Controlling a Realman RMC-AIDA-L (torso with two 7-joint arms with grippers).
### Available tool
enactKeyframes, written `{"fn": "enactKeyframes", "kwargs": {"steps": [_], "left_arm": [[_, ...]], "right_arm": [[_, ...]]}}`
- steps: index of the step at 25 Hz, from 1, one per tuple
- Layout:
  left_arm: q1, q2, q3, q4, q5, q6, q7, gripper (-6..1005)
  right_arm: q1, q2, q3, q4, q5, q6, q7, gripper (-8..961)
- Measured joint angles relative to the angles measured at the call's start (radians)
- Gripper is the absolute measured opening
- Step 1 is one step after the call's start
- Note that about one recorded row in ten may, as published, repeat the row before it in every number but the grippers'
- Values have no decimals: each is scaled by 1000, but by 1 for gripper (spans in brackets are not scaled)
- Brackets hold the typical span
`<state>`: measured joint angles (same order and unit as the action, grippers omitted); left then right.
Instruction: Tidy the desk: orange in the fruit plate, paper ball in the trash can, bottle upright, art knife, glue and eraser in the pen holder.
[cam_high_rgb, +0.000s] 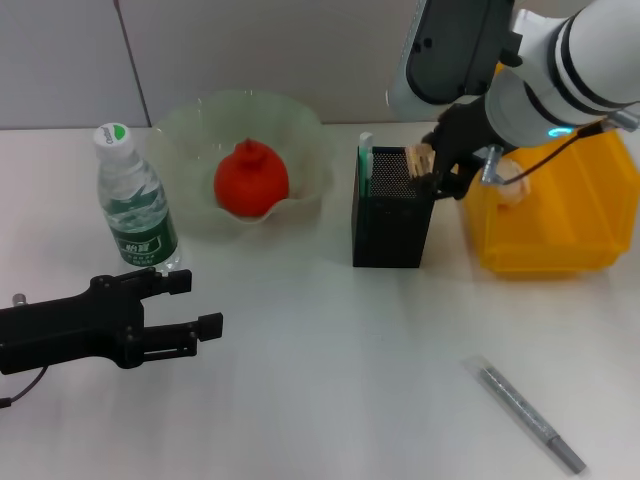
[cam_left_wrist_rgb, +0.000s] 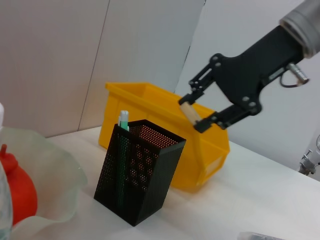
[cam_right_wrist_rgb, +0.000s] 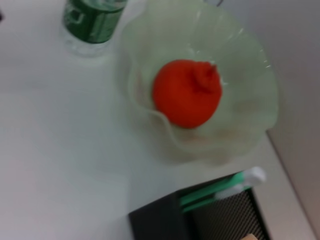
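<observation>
Above the pen holder (cam_high_rgb: 392, 207), right claw (cam_high_rgb: 427, 166) pinches eraser (cam_high_rgb: 418, 160); orange (cam_high_rgb: 251, 180) fills fruit plate (cam_high_rgb: 305, 130).

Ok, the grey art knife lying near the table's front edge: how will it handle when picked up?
The art knife looks thin, stiff and probably light. Lying flat on the table, it leaves little height to grip and may slip. Its rounded body might roll if nudged sideways.

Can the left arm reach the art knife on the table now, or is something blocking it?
Probably yes. The left gripper hangs open low over the table, and the art knife lies alone toward the robot's right with only bare table between them. It is a long reach across, though; the right gripper is busy above the pen holder.
</observation>
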<state>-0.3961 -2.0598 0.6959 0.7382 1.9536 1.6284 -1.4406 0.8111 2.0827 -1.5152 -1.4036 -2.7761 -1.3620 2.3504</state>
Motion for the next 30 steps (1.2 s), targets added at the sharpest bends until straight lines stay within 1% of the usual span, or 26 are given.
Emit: {"fn": "enactKeyframes", "kwargs": {"steps": [4, 6, 9, 12, 14, 19, 25, 28, 29, 30], "left_arm": [[1, 0, 0, -3, 0, -1, 0, 860], [1, 0, 0, -9, 0, -1, 0, 860], [3, 0, 0, -12, 1, -1, 0, 860], [5, -1, 1, -12, 2, -1, 0, 860], [10, -1, 0, -13, 1, -1, 1, 860], [11, 0, 1, -13, -1, 3, 2, 860], [11, 0, 1, -13, -2, 5, 2, 860], [11, 0, 0, -13, -3, 5, 2, 860], [11, 0, 0, -13, -3, 6, 2, 860], [11, 0, 1, -13, -3, 8, 6, 860]], "right_arm": [[-7, 0, 4, 64, 27, 127, -1, 460], [-6, 0, 1, 80, 31, 147, -2, 459], [5, 2, -4, 156, 35, 224, -4, 459], [7, 2, -4, 181, 39, 261, -4, 458], [7, 2, -3, 214, 80, 297, -30, 473], [8, 2, -3, 233, 121, 307, -56, 551], [7, 2, -3, 226, 118, 299, -52, 660], [-3, 2, 7, 189, 116, 269, -43, 715], [-16, 0, 11, 124, 115, 216, -21, 733], [-16, 0, 11, 124, 115, 216, -21, 741]]}}
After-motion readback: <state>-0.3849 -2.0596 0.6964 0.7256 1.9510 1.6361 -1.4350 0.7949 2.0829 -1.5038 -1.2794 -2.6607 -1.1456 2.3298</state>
